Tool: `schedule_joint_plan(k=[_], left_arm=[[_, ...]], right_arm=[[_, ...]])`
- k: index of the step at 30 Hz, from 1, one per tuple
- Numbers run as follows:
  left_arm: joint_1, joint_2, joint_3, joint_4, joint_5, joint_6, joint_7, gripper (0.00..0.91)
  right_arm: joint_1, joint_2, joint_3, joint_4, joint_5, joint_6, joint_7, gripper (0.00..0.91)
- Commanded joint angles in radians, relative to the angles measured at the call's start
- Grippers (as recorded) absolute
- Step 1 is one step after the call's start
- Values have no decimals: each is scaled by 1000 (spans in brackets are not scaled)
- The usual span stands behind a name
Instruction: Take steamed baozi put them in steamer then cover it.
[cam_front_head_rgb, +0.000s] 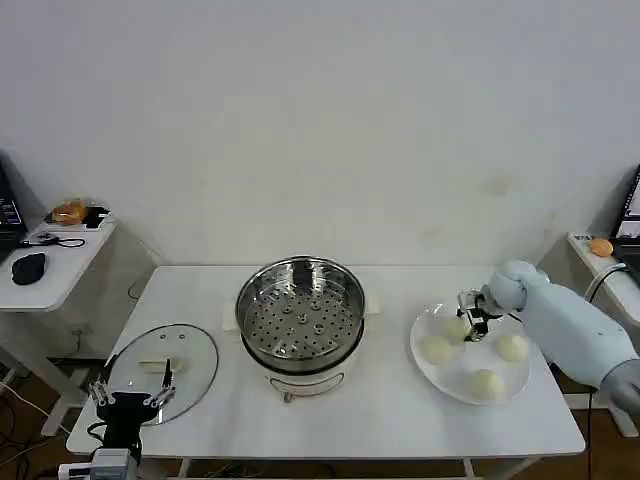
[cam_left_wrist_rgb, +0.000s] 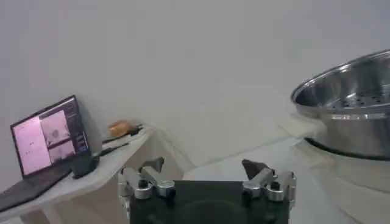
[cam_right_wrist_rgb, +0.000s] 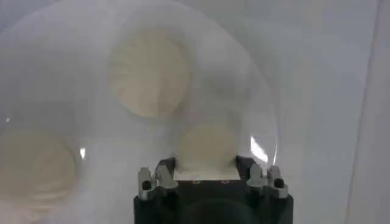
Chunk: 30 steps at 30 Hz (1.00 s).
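The right gripper (cam_right_wrist_rgb: 206, 163) straddles 1 of 4 smooth, domed, cream-white baozi (cam_right_wrist_rgb: 206, 145) on the white plate (cam_front_head_rgb: 432, 362), fingers partly closed, gripping it.

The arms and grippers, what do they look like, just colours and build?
The right arm has a smooth pale blue-white rounded shell, ending in a small black and silver right gripper. The left gripper is a black block carrying two silver metal linkages with round screws and dark fingertips; the right wrist view shows the same build. A pale grey housing sits below the left gripper. No markings can be read.
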Motion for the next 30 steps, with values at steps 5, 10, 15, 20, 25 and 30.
schedule_joint_plan(k=[5, 10, 15, 20, 25, 30], left_arm=[[-7, 8, -3, 12, -6, 1, 2, 907], [-9, 9, -2, 14, -14, 0, 2, 907], [-15, 10, -4, 11, -15, 2, 2, 907], [-20, 12, -10, 5, -18, 5, 3, 907], [-21, 12, -13, 6, -21, 5, 5, 907], [-20, 18, -20, -1, -32, 9, 7, 907]], right_arm=[[165, -105, -79, 163, 118, 2, -13, 675], [300, -101, -119, 191, 213, 2, -17, 685], [421, -16, -176, 189, 300, -7, -13, 685], [505, 81, -256, 192, 369, -11, -3, 685], [567, 198, -313, 197, 412, -2, 7, 685], [612, 339, -396, 200, 451, 45, 22, 685]])
